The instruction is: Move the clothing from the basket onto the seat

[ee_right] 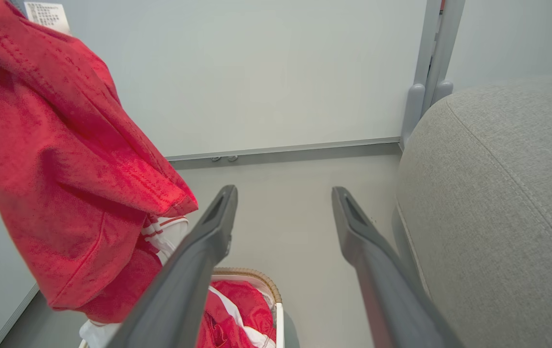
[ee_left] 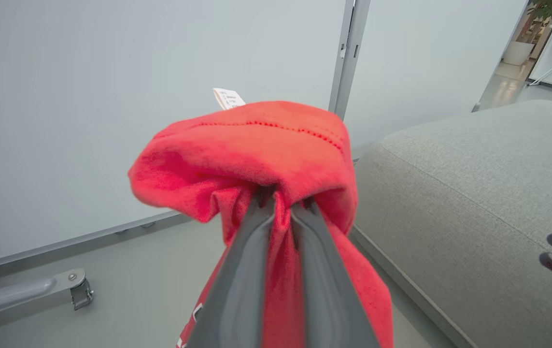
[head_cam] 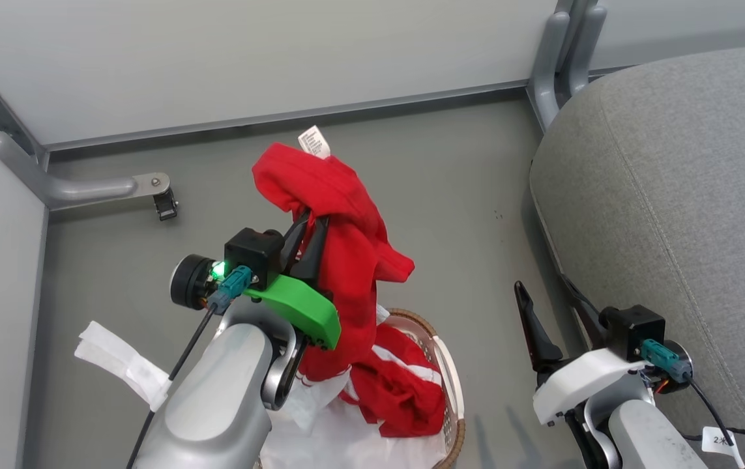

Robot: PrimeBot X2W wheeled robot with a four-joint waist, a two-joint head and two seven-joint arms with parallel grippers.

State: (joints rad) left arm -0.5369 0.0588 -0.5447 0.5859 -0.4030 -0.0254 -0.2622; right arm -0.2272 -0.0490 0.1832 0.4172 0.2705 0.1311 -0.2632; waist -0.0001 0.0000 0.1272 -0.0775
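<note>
While your left gripper (ee_left: 281, 203) pinched the red clothing (head_cam: 352, 260) hanging lengthwise above the basket (head_cam: 423, 320), the seat (head_cam: 672, 195) lay to its right, beside your wide-open, empty right gripper (ee_right: 284, 193).

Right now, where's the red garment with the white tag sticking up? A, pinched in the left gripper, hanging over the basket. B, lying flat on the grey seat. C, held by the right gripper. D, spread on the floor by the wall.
A: the left gripper is shut on the red garment, which hangs down toward the basket, while the right gripper stands open and empty beside the seat.
</note>
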